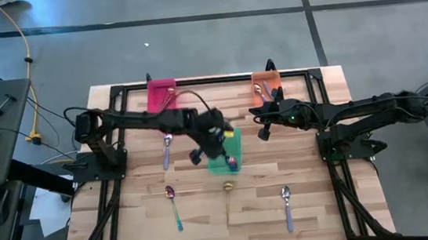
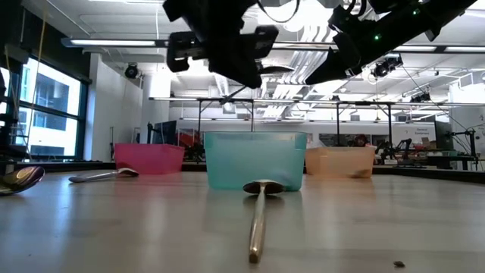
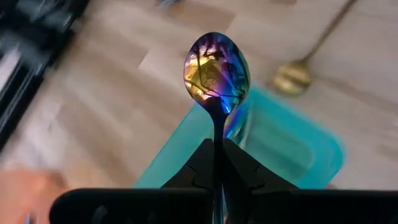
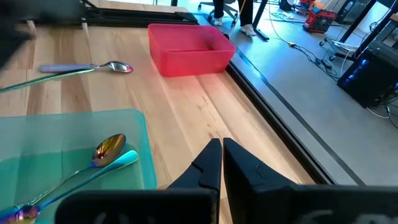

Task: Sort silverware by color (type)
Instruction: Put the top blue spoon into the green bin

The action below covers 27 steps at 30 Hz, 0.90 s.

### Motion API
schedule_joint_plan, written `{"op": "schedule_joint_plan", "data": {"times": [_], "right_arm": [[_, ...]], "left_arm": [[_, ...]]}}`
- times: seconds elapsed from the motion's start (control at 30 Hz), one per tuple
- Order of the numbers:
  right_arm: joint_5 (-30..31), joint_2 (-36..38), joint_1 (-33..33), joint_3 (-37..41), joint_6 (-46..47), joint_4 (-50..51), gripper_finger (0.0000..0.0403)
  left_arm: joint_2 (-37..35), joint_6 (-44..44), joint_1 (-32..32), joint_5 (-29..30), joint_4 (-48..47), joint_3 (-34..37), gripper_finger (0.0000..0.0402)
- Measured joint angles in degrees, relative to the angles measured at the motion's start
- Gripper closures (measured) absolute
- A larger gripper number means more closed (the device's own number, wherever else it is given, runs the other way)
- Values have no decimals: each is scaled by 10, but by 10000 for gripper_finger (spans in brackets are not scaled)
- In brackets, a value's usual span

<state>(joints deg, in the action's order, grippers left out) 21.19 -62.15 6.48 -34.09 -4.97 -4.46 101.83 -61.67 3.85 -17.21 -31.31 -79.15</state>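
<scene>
left wrist view: left gripper (image 3: 217, 155) clamps iridescent spoon (image 3: 216, 71) seemingly above green bin (image 3: 292, 146)

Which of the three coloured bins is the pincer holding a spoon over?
The green bin in the table's middle. The left pincer grips a rainbow-sheened spoon above it, while the pink bin and orange bin sit along the far edge.
</scene>
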Motion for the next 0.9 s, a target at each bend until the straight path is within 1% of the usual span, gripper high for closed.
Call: {"op": "schedule_joint_plan", "data": {"times": [0.13, 0.5, 0.9], "right_arm": [[0, 0, 0, 0, 0, 0, 403], [0, 0, 0, 0, 0, 0, 403], [0, 0, 0, 0, -2, 0, 403]], "left_arm": [[7, -10, -21, 12, -1, 0, 400], [64, -34, -3, 26, 21, 0, 398], [93, -34, 3, 25, 36, 0, 397]]}}
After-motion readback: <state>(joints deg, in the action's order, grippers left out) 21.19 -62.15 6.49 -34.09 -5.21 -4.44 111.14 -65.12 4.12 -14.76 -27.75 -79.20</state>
